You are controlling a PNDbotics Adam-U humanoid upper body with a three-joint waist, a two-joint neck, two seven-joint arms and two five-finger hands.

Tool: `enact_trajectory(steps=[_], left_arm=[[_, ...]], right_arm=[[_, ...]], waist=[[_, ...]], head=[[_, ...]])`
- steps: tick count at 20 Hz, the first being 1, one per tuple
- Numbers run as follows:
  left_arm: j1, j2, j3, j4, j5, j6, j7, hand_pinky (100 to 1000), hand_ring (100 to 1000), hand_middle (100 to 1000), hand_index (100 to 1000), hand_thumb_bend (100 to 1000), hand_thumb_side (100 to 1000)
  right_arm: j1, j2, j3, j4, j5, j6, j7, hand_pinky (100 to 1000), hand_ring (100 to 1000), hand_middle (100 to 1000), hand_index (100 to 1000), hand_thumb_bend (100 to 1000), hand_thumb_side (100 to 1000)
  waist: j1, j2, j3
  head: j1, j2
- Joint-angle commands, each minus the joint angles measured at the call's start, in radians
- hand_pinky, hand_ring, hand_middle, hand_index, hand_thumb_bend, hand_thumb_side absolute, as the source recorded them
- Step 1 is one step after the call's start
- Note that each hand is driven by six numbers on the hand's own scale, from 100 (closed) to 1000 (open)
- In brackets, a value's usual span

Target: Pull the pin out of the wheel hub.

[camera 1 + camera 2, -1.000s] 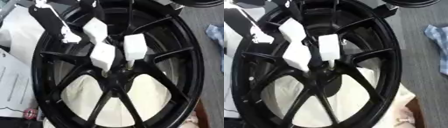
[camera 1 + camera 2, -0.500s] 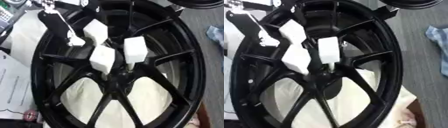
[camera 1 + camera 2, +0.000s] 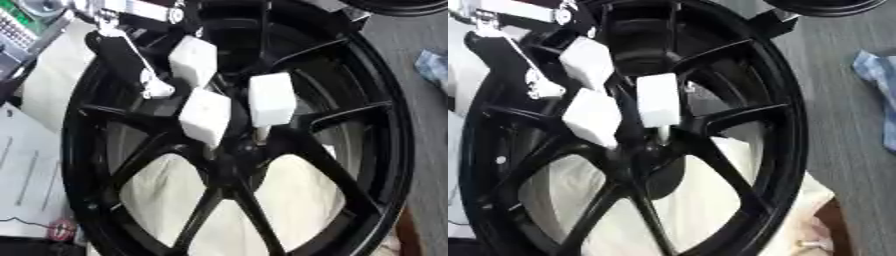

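Reaching down from above the black wheel hub (image 3: 227, 165), a hand (image 3: 219, 95) with open fingers (image 3: 271, 99) is beside the white blocks on the wheel; the pin should be drawn straight outward

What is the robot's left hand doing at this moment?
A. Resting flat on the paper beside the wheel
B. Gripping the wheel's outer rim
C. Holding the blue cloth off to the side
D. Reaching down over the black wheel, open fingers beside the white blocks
D: the left hand comes in from the top left, its open fingers beside the white blocks on the black wheel.
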Motion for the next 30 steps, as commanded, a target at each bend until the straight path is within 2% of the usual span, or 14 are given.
enact_trajectory(steps=[1,5,6,10,15,20,24,27,30], left_arm=[[-0.021,0.014,0.015,-0.005,0.024,0.001,0.0,822,749,571,755,119,209],[-0.032,0.013,0.026,-0.011,0.037,0.009,0.0,797,703,520,706,100,170],[-0.034,0.012,0.028,-0.012,0.041,0.01,0.0,789,675,484,669,100,151],[-0.038,0.01,0.046,-0.012,0.058,0.019,0.0,734,587,375,540,100,162],[-0.054,0.008,0.1,-0.006,0.067,0.037,0.025,711,548,323,444,100,182],[-0.058,0.021,0.162,0.022,0.124,0.061,0.098,711,535,292,429,100,212],[-0.036,0.06,0.23,0.048,0.201,0.073,0.172,710,530,281,431,100,238],[0.018,0.119,0.303,0.071,0.257,0.07,0.237,715,530,276,435,100,261],[0.117,0.197,0.385,0.085,0.313,0.055,0.306,717,528,272,436,100,276]], right_arm=[[-0.001,-0.011,-0.007,-0.015,0.005,0.006,-0.004,901,792,615,703,100,564],[0.005,-0.009,-0.007,-0.015,0.008,0.012,-0.007,901,793,616,704,100,567],[0.006,-0.009,-0.007,-0.015,0.008,0.012,-0.008,901,793,617,704,100,567],[0.008,-0.009,-0.008,-0.015,0.008,0.011,-0.01,901,794,618,705,100,566],[0.014,-0.013,-0.01,-0.015,0.005,0.009,-0.009,900,793,617,704,100,560],[0.025,-0.018,-0.014,-0.015,0.001,0.002,-0.009,900,794,618,704,100,556],[0.038,-0.022,-0.019,-0.015,0.0,-0.002,-0.012,900,794,619,704,100,551],[0.054,-0.026,-0.026,-0.015,-0.001,-0.007,-0.017,899,794,619,704,100,546],[0.067,-0.03,-0.034,-0.015,-0.002,-0.014,-0.023,899,794,619,704,100,543]], waist=[[-0.003,-0.02,0.001],[-0.001,-0.025,0.003],[-0.001,-0.026,0.004],[0.0,-0.033,0.004],[-0.001,-0.044,0.009],[-0.005,-0.059,0.019],[-0.009,-0.077,0.035],[-0.014,-0.094,0.054],[-0.02,-0.107,0.076]], head=[[0.002,-0.009],[0.001,-0.008],[0.001,-0.008],[0.0,-0.005],[-0.008,0.002],[-0.02,0.018],[-0.031,0.039],[-0.041,0.063],[-0.052,0.082]])
